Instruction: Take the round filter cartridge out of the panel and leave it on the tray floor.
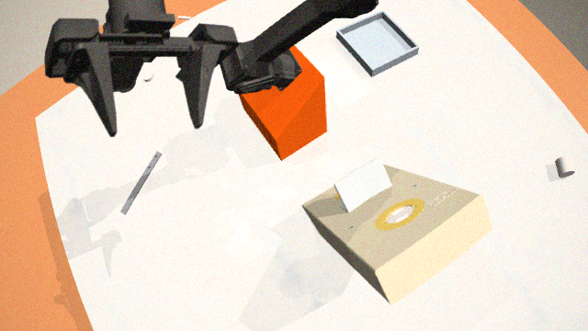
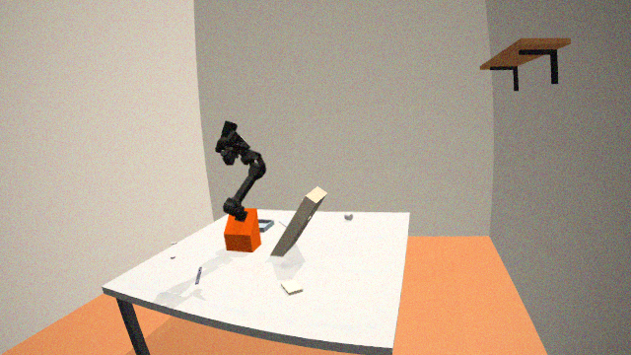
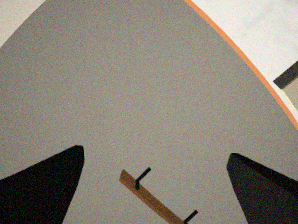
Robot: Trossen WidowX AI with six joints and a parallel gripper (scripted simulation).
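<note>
The round cartridge [image 1: 401, 214], with a yellow outer ring and pale centre, sits in the sloping face of the beige service panel [image 1: 432, 250] [image 2: 294, 229]. Small dark marks show on the ring; the slots are too small to make out clearly. The grey-walled tray [image 1: 396, 62] [image 2: 266, 228] stands on the table beyond the orange base block, and no object shows on its pale floor. My gripper [image 1: 155, 131] [image 3: 158, 158] is open, with nothing between its fingers. It is raised high, well away from the panel and cartridge.
A pale plate [image 1: 363, 185] projects at the panel's upper left in the top view. The orange block [image 1: 300, 108] [image 2: 240, 241] carries the arm. A grey bar [image 1: 141, 183] [image 2: 198, 275], a small cylinder [image 1: 564, 167] [image 2: 348, 216] and a flat pale tile [image 2: 292, 287] lie around.
</note>
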